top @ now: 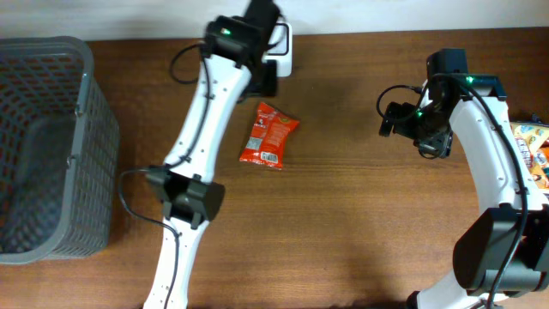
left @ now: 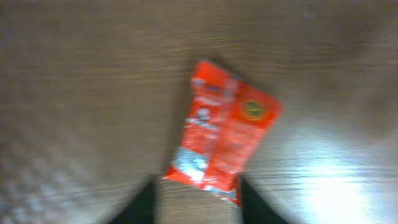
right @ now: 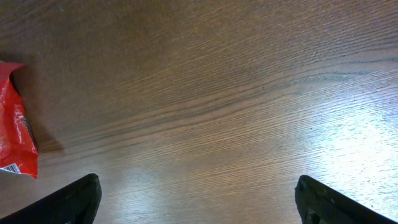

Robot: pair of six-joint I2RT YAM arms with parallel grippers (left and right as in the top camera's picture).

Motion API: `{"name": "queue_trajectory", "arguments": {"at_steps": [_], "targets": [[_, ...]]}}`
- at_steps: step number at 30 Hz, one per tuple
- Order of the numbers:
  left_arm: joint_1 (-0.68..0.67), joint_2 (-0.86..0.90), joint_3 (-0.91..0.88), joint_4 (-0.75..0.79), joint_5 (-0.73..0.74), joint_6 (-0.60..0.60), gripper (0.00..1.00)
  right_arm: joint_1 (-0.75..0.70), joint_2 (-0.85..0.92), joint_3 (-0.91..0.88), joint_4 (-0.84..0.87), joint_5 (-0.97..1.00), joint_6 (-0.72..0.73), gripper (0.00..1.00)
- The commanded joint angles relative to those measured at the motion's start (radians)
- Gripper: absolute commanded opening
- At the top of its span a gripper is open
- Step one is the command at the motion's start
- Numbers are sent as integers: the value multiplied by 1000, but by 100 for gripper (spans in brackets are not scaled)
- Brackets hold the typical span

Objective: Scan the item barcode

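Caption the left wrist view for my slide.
Red snack packet lying on the wooden table, just ahead of the left pincer.

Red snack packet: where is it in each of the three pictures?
Overhead: the red snack packet lies mid-table, slightly left of centre.
Left wrist: packet at centre, blurred.
Right wrist: only its edge, far left.
Shared landmark: the wooden table under it.
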State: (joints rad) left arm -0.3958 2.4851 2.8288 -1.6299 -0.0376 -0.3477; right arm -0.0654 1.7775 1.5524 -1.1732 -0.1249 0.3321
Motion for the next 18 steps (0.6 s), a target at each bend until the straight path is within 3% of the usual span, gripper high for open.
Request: {"name": "queue_trajectory", "arguments": {"at_steps": [1, 4, 8, 11, 13, 14, 15, 16, 18], "targets": [[31, 21, -93, -12, 16, 0, 2, 6, -4, -6, 0, -5, -3, 98], [33, 23, -237, 52, 12, 0, 5, 6, -4, -6, 0, -5, -3, 98], [64, 23, -268, 66, 13, 0, 8, 6, -4, -6, 0, -5, -3, 98], [72, 23, -268, 82, 13, 0, 18, 6, -4, -6, 0, -5, -3, 98], [72, 23, -268, 82, 13, 0, 39, 6, -4, -6, 0, -5, -3, 98], [72, 23, -268, 81, 13, 0, 54, 6, -4, -6, 0, -5, -3, 98], [72, 23, -268, 82, 13, 0, 82, 6, -4, -6, 0, -5, -3, 98], [72, 23, -268, 85, 13, 0, 99, 6, -4, -6, 0, -5, -3, 98], [65, 23, -268, 85, 16, 0, 99, 6, -4, -6, 0, -5, -3, 98]]}}
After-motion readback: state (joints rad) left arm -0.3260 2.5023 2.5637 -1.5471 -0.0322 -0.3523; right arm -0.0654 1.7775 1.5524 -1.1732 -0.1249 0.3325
